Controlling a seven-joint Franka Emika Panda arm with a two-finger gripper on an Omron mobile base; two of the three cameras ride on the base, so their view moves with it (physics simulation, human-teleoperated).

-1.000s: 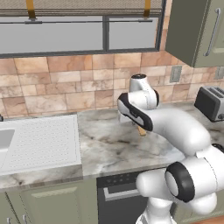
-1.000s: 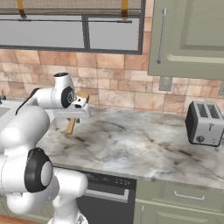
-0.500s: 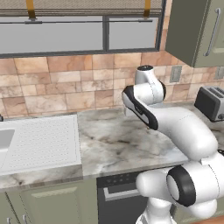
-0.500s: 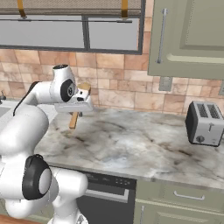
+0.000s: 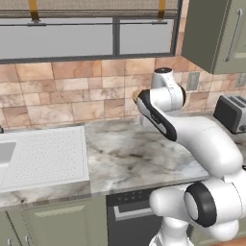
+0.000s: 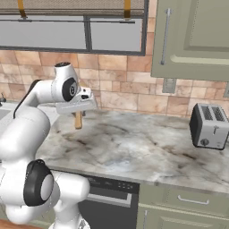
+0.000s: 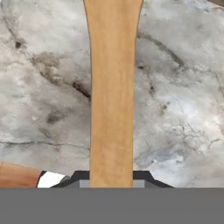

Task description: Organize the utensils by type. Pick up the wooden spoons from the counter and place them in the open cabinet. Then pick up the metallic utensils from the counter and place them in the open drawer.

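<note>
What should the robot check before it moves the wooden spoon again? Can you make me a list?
1. Spoon held: ok. The orange-tan wooden spoon hangs straight down from between the fingertips of the white arm's two-finger gripper, which is shut on it.
2. Spoon off the counter: ok. In the right base view it hangs above the grey-white marbled stone counter.
3. Grip centred: ok. The handle sits midway between the jaws, not tilted.
4. Cabinet open: no. The pale sage-green wall cabinet shows a closed door here.
5. Path clear: ok. The silver toaster stands far along the counter from the spoon.
</note>
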